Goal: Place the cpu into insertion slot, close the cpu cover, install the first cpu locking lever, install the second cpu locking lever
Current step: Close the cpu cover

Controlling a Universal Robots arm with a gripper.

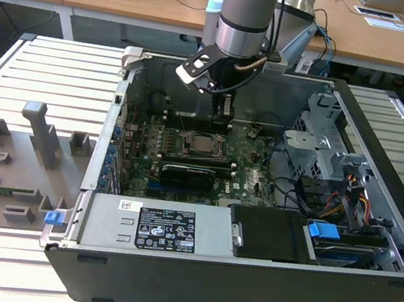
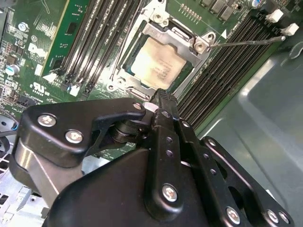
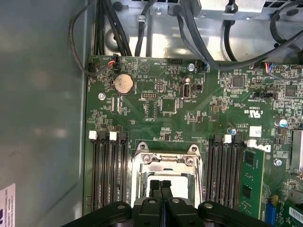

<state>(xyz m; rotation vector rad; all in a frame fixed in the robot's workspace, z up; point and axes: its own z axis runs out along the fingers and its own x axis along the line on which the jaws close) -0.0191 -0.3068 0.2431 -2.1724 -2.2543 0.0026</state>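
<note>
In the middle of the exterior view: the cpu point(image 1: 204, 145) sits in the insertion slot point(image 1: 186, 149).
cpu cover point(image 2: 170, 34): looks shut over it.
locking lever point(image 2: 246, 42): one sticks out, looks unlocked.
gripper point(image 3: 161, 183): pinched shut, empty, just above.

My pincer point(image 3: 161, 183) was matte black. The cpu point(image 2: 158, 66) showed a dull silver-grey top, framed by the brighter silver cpu cover point(image 2: 176, 39). The motherboard point(image 3: 189, 113) was deep green, its memory slots point(image 3: 102, 175) black with white end clips, and the coin cell point(image 3: 123, 83) was silvery.
</note>
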